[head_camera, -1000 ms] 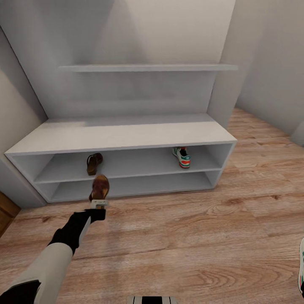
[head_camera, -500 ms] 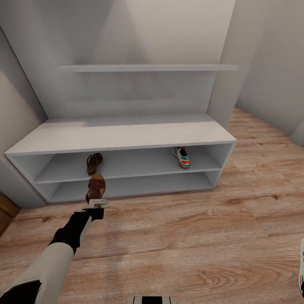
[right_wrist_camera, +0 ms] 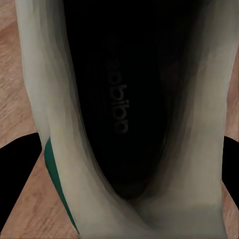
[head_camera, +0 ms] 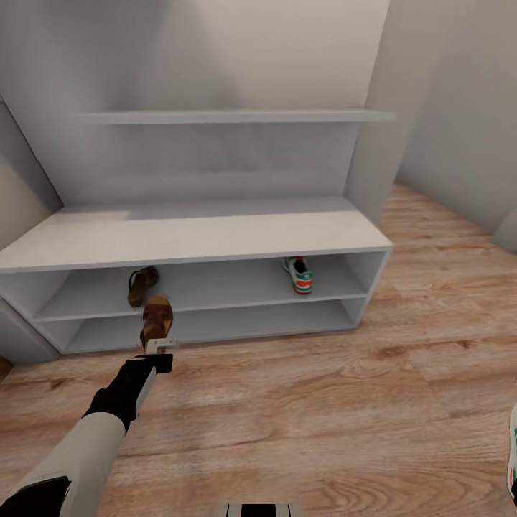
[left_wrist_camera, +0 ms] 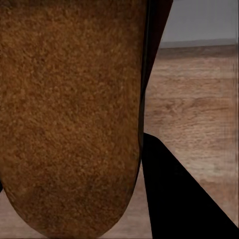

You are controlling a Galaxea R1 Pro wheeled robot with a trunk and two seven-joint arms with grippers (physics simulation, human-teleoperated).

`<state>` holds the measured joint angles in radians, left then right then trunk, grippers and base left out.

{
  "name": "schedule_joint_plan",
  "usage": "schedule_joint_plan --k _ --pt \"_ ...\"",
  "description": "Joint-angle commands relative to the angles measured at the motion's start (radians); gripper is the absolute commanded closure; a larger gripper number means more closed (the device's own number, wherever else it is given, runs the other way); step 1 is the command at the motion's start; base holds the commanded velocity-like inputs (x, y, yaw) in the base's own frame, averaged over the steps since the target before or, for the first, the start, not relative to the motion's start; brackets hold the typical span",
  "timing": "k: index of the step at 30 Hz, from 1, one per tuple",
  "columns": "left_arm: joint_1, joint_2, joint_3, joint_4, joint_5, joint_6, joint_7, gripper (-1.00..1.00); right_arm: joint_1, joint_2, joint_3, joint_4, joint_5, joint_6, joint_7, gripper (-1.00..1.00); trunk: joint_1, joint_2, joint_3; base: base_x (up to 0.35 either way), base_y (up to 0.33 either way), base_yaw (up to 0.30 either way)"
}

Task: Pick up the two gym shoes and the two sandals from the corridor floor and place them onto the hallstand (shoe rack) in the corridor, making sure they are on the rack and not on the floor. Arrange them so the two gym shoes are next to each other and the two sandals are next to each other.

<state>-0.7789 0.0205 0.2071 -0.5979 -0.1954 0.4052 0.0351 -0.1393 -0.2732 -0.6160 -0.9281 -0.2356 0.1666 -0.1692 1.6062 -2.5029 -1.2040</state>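
My left gripper (head_camera: 159, 344) is shut on a brown sandal (head_camera: 156, 319), holding it just in front of the pale grey hallstand (head_camera: 194, 234), at the level of its lower tier. The sandal's brown sole (left_wrist_camera: 69, 114) is close up in the left wrist view. The other sandal (head_camera: 142, 285) lies on the upper tier at the left. One gym shoe (head_camera: 298, 274) sits on the same tier at the right. The second gym shoe (head_camera: 513, 459) shows at the head view's right edge, over the wood floor (head_camera: 323, 402). My right gripper (right_wrist_camera: 127, 169) is shut on that gym shoe (right_wrist_camera: 124, 99).
A long grey wall shelf (head_camera: 237, 116) hangs above the bench. Grey walls close in the rack on both sides, and a wall corner (head_camera: 366, 143) stands by its right end. The corridor floor runs on to the right.
The whole head view has shifted, so the rack now sits further left in it. The held sandal has turned in my left gripper and sits slightly further left in the view.
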Motion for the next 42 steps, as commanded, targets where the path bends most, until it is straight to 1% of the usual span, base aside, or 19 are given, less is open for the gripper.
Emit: schedule_joint_plan --k 1,6,14,19,24,33,42 --pt "0.000 -0.001 0.003 -0.002 -0.012 0.006 -0.003 1.00 0.000 0.000 0.001 -0.001 -0.008 0.004 -0.004 1.00 0.000 0.000 -0.001 0.167 -0.226 0.000" --pt "0.000 -0.001 0.003 -0.002 -0.012 0.006 -0.003 1.00 0.000 0.000 0.001 -0.001 -0.008 0.004 -0.004 1.00 0.000 0.000 -0.001 0.193 -0.221 0.092" --pt "0.000 -0.001 0.003 -0.002 -0.012 0.006 -0.001 1.00 0.000 0.000 0.001 -0.001 -0.008 0.004 -0.004 1.00 0.000 0.000 -0.001 0.240 -0.185 0.246" --pt "0.000 0.001 0.004 -0.003 -0.012 0.006 -0.001 1.00 0.000 0.000 0.001 -0.001 -0.008 0.004 -0.004 1.00 0.000 0.000 -0.001 0.279 -0.072 0.275" --pt "0.000 0.001 0.005 -0.003 -0.011 0.006 -0.001 1.00 0.000 0.000 0.001 -0.001 -0.008 0.004 -0.004 1.00 0.000 0.000 -0.001 0.091 -0.012 0.230" --pt "0.000 0.000 0.003 -0.003 -0.012 0.006 -0.002 1.00 0.000 0.000 0.001 -0.001 -0.008 0.004 -0.004 1.00 0.000 0.000 -0.001 0.028 -0.010 0.035" --pt "0.000 0.001 0.003 -0.003 -0.012 0.006 -0.003 1.00 0.000 0.000 0.001 -0.001 -0.008 0.004 -0.004 1.00 0.000 0.000 -0.001 0.186 -0.131 -0.033"
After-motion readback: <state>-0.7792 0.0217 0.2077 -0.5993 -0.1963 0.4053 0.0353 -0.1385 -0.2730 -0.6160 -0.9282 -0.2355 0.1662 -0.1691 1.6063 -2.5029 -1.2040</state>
